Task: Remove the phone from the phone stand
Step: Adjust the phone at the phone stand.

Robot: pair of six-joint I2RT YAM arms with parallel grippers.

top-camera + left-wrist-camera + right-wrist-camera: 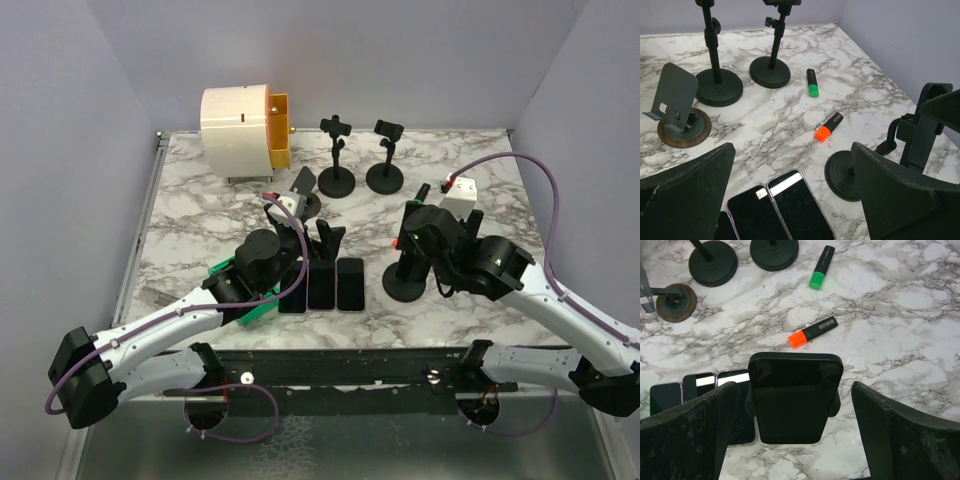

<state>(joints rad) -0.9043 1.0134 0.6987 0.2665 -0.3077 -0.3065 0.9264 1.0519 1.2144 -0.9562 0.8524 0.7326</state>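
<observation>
A black phone (795,397) sits clamped in a black phone stand (405,283) at the centre right of the table. My right gripper (794,386) is open, with one finger on each side of the phone and a gap on both sides; it shows in the top view (413,228) over the stand. My left gripper (792,150) is open and empty, hovering over three dark phones (790,207) lying flat side by side (322,286). The stand's round base (842,176) lies to its right.
Two empty tall stands (336,160) (386,158) and a tilted plate stand on a wooden base (677,112) are behind. A green highlighter (821,261) and an orange one (812,332) lie on the marble. A white and orange drum (245,122) stands back left.
</observation>
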